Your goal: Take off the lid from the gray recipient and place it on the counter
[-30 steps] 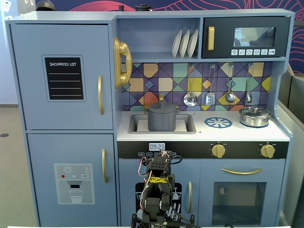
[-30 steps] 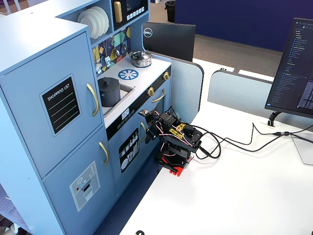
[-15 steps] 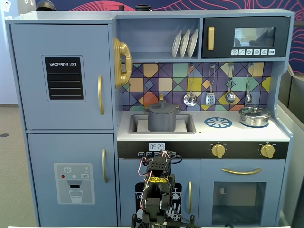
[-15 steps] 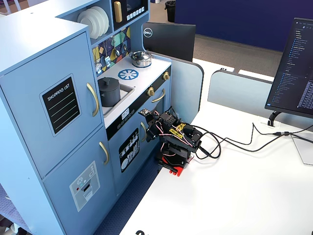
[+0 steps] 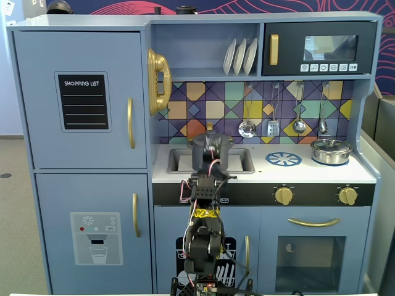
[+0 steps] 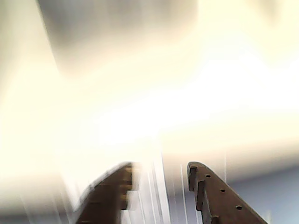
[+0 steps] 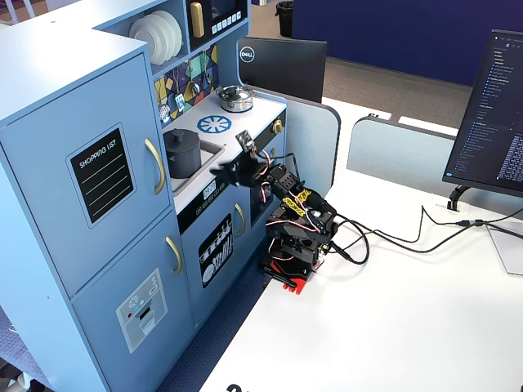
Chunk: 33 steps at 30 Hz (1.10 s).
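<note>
The gray recipient (image 5: 197,160) stands in the sink recess of the toy kitchen, and the lid (image 5: 194,140) lies flat on top of it. In the other fixed view the recipient (image 7: 181,153) still wears its lid (image 7: 180,135). My gripper (image 5: 213,148) is raised in front of the recipient and hides its middle. Seen from the side, the gripper (image 7: 224,173) hangs over the counter's front edge, short of the recipient and not touching it. The wrist view is blurred, but the gripper (image 6: 161,167) shows a gap between its fingers with nothing in it. The counter (image 5: 308,172) is pale with a blue burner mark (image 5: 283,159).
A shiny silver pot (image 5: 330,151) stands at the counter's right end. Utensils (image 5: 273,128) hang on the tiled back wall above it. Gold knobs (image 5: 283,195) line the front panel. The arm's base (image 7: 292,253) sits on a white desk with cables (image 7: 409,241).
The arm has risen from its folded pose in front of the lower cabinet, bringing the gripper up to counter height before the recipient. Pot and lid have not moved.
</note>
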Each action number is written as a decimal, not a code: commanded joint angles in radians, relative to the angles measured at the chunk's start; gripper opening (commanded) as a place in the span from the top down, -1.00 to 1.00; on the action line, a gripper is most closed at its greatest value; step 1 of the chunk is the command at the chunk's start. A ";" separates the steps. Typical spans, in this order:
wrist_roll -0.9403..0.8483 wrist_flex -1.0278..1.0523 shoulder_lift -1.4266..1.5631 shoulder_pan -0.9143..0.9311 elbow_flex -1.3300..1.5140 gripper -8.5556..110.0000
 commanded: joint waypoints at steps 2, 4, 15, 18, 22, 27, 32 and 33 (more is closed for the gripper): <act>-0.014 -0.218 -0.071 0.008 -0.124 0.49; -0.021 -0.216 -0.087 0.006 -0.147 0.50; -0.117 -0.236 -0.265 -0.009 -0.302 0.53; -0.127 -0.242 -0.321 -0.012 -0.342 0.55; -0.130 -0.253 -0.374 -0.012 -0.360 0.56; -0.130 -0.281 -0.443 -0.015 -0.374 0.58; -0.127 -0.310 -0.534 -0.012 -0.426 0.58; -0.127 -0.314 -0.551 -0.012 -0.439 0.59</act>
